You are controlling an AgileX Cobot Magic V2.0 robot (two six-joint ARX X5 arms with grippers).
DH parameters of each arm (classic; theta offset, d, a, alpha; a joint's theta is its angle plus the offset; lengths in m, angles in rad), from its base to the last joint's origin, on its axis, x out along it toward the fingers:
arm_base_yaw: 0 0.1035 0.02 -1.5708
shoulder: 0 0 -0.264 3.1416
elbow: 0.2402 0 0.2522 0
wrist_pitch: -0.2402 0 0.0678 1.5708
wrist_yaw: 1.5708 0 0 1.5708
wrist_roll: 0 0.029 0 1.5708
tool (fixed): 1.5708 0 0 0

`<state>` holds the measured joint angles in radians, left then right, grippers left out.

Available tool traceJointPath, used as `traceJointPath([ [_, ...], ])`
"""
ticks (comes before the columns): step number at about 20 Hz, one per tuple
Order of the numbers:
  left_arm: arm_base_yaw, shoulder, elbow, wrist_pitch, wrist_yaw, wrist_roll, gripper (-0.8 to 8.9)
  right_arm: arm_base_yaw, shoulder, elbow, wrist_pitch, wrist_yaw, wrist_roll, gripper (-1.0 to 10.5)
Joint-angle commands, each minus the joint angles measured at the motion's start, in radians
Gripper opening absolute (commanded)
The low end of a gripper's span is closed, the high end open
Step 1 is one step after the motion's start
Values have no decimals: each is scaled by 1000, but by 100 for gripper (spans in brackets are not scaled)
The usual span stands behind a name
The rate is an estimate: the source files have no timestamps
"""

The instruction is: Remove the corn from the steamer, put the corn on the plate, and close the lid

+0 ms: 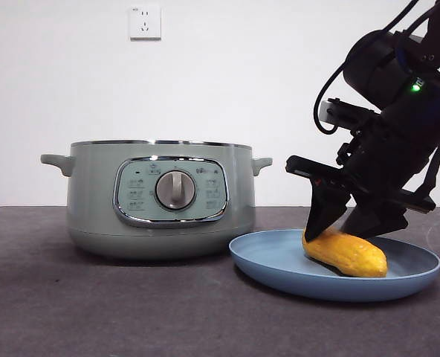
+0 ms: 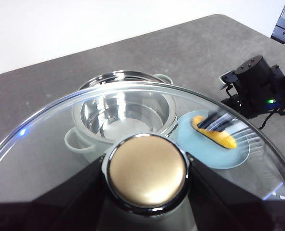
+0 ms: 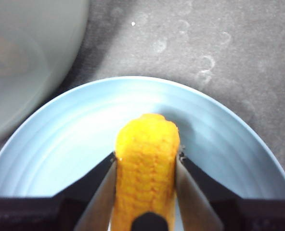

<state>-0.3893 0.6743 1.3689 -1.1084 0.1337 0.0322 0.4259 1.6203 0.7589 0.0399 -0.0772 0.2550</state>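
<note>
The corn (image 1: 346, 253), a yellow-orange cob, lies on the light-blue plate (image 1: 279, 271) to the right of the steamer (image 1: 94, 201). My right gripper (image 1: 343, 227) comes down from the upper right. In the right wrist view its jaws press both sides of the corn (image 3: 146, 163) over the plate (image 3: 60, 139). My left gripper (image 2: 147, 173) is shut on the round knob of the glass lid (image 2: 60, 130), held high above the table. Through the glass I see the open steamer (image 2: 84, 144) with its bare steel bowl, and the corn (image 2: 214, 134).
The dark grey table (image 1: 94, 312) runs in front of the pot and plate. A white wall with a socket (image 1: 145, 22) stands behind. The right arm's body and cables (image 1: 398, 97) fill the space above the plate. The lid does not show in the front view.
</note>
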Motion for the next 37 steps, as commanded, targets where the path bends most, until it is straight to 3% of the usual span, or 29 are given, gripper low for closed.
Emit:
traceJointPath([
  [1, -2, 0, 13, 80, 6, -26, -8, 2, 14, -12, -19, 4, 19, 21],
  [2, -2, 8, 12, 97, 7, -29, -9, 2, 14, -12, -24, 4, 19, 111],
  [5, -2, 47, 12, 143, 7, -29, -9, 2, -12, -12, -25, -2, 21, 605],
  [6, -2, 66, 12, 159, 7, -29, -8, 2, -33, -12, -26, -2, 21, 643],
  [13, -31, 268, -19, 334, 55, -24, -9, 2, -349, -9, -154, -2, 7, 638],
  [24, -82, 648, -153, 832, 24, 43, -8, 2, -959, -8, -473, 0, -13, 630],
  [27, -80, 733, -153, 926, 16, 51, -9, 2, -1044, -8, -547, 2, -13, 630],
  [37, -64, 866, -153, 1035, -50, 78, -9, 2, -1100, -8, -660, 0, -13, 630],
])
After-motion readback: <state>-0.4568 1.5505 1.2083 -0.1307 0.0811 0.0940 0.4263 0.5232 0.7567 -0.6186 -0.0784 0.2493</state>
